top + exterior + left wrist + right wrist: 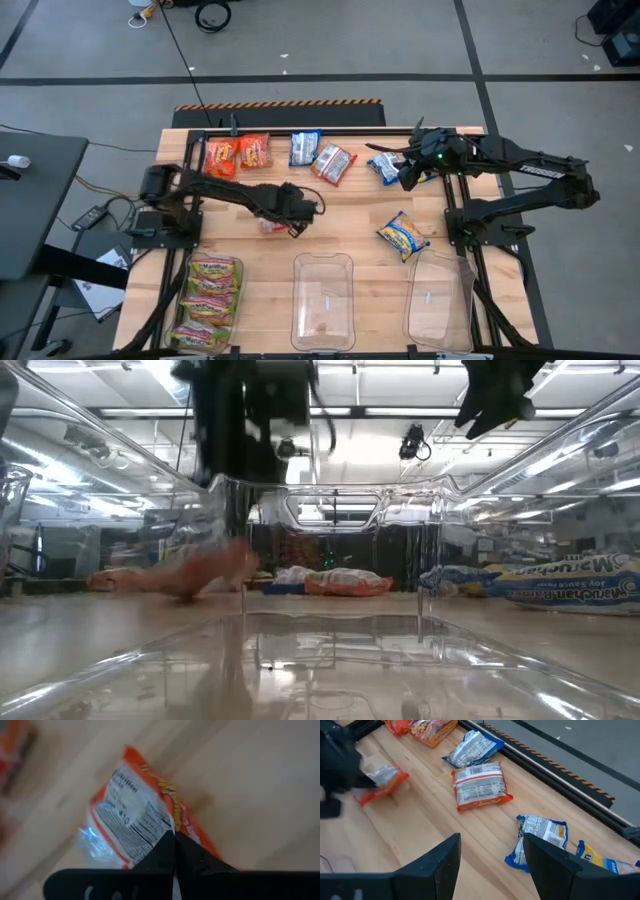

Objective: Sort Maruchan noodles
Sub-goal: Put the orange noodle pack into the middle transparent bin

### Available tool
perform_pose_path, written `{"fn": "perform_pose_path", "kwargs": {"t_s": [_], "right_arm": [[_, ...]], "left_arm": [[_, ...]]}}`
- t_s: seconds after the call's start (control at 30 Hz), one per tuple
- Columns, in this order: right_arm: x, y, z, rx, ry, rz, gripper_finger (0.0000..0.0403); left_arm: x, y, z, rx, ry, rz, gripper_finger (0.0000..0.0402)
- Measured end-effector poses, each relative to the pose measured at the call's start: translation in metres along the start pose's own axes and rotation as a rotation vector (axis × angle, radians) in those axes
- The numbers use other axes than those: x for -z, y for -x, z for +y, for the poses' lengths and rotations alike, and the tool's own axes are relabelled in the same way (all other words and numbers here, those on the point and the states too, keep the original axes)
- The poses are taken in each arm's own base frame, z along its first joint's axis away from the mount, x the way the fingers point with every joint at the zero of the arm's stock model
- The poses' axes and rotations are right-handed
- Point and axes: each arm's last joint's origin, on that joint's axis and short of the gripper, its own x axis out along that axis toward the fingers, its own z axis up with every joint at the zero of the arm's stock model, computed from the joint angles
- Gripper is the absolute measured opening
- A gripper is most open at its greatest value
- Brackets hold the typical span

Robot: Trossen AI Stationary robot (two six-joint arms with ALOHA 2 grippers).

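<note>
Our left hand (174,837) has clamped onto an orange-red packet (135,820) mid-tabletop (350,215). Right hand (490,865) hovers open over the blue packet (540,837).

A robotics lab or workshop, probably within a large industrial hall: a wooden table (360,215) stands on grey concrete floor marked with dark tape lines (470,40), loose cables (212,14) nearby, strip lights (330,422) overhead.

A grey concrete floor (330,50) crossed by dark lines surrounds the wooden table (350,220). A dark desk (30,200) stands at nine o'clock. A black-and-orange striped strip (280,103) lies at twelve o'clock. Cables (205,15) coil farther beyond. Ceiling lights (150,375) glow overhead.
</note>
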Motion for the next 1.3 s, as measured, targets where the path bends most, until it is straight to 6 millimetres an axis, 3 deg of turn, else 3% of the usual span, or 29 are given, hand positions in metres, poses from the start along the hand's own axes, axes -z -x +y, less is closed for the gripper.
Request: {"fn": "perform_pose_path", "kwargs": {"t_s": [0.27, 0.4, 0.53, 0.7, 0.93, 1.13, 1.3], "right_arm": [[0.002, -0.003, 0.008, -0.023, 0.049, 0.013, 0.022], [0.003, -0.003, 0.016, -0.061, 0.061, 0.008, 0.022], [0.005, -0.003, 0.029, -0.114, 0.064, -0.001, 0.022], [0.009, -0.003, 0.05, -0.204, 0.074, -0.016, 0.022], [0.023, 0.0, 0.091, -0.364, 0.098, -0.015, 0.022], [0.048, 0.006, 0.124, -0.451, 0.048, 0.05, 0.022], [0.073, 0.009, 0.155, -0.48, -0.05, 0.082, 0.022]], "left_arm": [[-0.016, 0.098, 0.031, 0.27, -0.236, -0.242, 0.0006], [-0.006, 0.13, 0.042, 0.448, -0.407, -0.29, 0.0006], [0.007, 0.153, 0.052, 0.596, -0.452, -0.302, 0.0005], [0.02, 0.178, 0.052, 0.762, -0.475, -0.348, 0.0005], [0.036, 0.203, 0.029, 0.965, -0.526, -0.463, 0.0005], [0.05, 0.211, 0.006, 1.04, -0.583, -0.5, 0.0005], [0.062, 0.206, -0.023, 1.051, -0.652, -0.509, 0.0005]]}}
